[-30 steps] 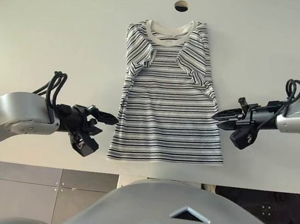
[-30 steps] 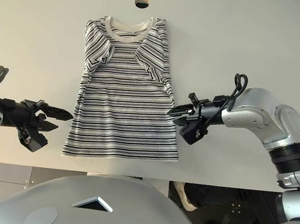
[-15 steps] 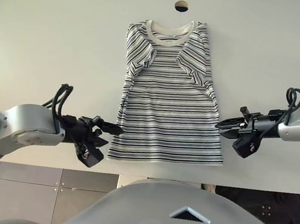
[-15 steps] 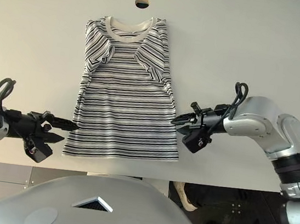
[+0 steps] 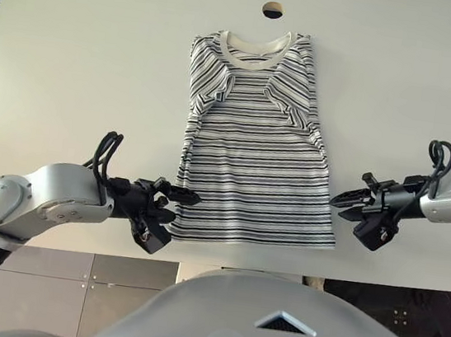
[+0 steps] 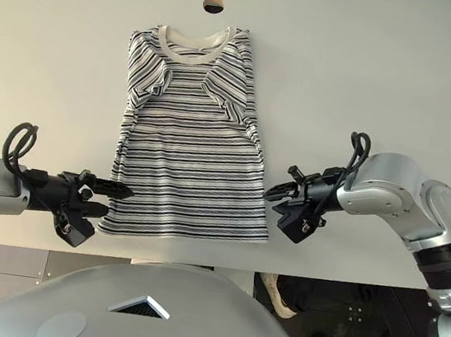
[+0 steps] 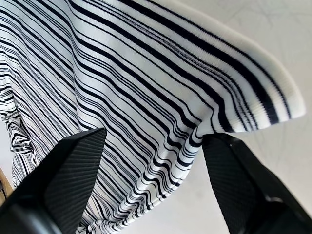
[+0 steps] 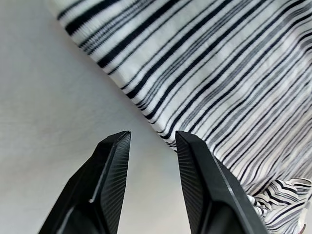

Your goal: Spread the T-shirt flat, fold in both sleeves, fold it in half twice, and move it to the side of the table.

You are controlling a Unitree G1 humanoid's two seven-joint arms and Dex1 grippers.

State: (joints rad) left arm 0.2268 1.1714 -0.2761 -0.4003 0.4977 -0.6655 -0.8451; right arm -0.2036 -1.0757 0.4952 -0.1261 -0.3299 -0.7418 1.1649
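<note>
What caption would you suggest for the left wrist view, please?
Open left claw framing a side edge of the striped T-shirt near its hem, on the white table.

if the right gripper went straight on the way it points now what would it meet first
Probably the T-shirt: the right gripper points at its side edge near the hem, a small gap away. Its height over the cloth is hard to judge.
</note>
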